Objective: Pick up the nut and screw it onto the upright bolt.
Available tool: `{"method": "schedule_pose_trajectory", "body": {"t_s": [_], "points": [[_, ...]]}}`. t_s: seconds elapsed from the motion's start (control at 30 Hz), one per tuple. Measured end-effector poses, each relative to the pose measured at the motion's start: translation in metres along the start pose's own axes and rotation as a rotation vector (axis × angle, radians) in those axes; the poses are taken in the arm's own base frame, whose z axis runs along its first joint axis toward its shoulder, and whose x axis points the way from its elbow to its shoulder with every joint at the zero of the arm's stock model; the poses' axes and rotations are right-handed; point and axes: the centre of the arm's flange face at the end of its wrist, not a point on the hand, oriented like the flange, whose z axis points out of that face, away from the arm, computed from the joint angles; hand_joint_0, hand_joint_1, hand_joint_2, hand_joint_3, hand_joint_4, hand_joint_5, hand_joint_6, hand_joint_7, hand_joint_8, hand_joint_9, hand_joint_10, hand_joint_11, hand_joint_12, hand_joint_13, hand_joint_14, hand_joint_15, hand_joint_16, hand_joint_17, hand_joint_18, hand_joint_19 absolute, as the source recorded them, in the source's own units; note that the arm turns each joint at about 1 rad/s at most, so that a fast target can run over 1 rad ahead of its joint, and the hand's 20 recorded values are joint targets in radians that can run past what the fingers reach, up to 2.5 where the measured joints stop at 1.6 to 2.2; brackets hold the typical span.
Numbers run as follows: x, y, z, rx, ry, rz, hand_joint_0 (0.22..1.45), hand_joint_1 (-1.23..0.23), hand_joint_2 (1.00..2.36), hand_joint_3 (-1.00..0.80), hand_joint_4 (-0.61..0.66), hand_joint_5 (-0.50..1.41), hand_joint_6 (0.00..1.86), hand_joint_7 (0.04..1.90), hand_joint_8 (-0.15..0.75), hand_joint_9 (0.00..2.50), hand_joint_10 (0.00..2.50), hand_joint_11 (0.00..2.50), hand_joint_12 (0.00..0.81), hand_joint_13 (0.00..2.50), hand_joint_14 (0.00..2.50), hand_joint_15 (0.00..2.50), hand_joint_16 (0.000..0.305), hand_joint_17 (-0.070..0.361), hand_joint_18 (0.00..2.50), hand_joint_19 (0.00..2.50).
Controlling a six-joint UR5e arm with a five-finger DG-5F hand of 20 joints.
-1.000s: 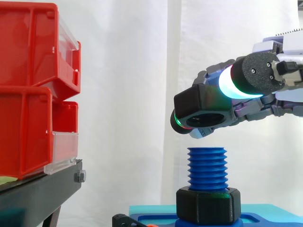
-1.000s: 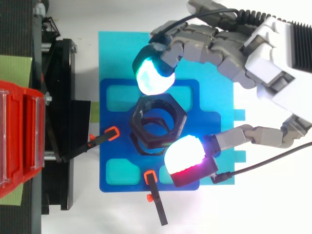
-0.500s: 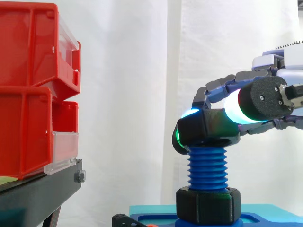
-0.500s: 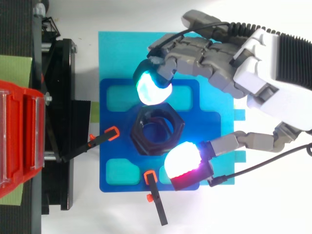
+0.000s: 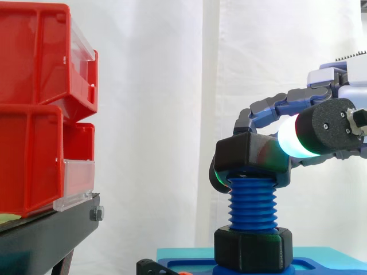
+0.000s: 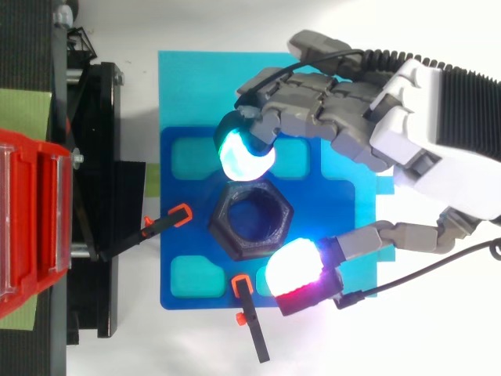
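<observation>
Presently the nut [image 5: 251,156] sits atop the upright bolt [image 5: 252,205], pinched between the hand's [image 6: 427,149] fingers [image 6: 246,153]. Risk: if it rests slightly off-square, turning would cross-thread it; a loose pinch would let the fingers slip round without turning it.

Lighting bright, even and diffuse. The white curtain [image 5: 149,114] shows only soft shading in its folds. The hand [image 6: 423,149] has glowing fingertips [image 6: 296,266] that bloom to white glare and throw coloured reflections on the nut [image 5: 252,157].
</observation>
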Motion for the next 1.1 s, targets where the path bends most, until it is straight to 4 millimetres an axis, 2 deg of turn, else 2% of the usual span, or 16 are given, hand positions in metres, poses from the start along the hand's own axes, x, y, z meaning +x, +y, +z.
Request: {"method": "schedule_pose_trajectory", "body": {"t_s": [1.1], "points": [[-0.0003, 0.0008, 0.0016, -0.030, 0.013, 0.002, 0.54, -0.64, 1.00, -0.50, 0.23, -0.18, 0.50, 1.16, 0.266, 0.53, 0.00, 0.00, 0.272, 0.48, 0.00, 0.00, 0.022, 0.050, 0.19, 0.00]]}}
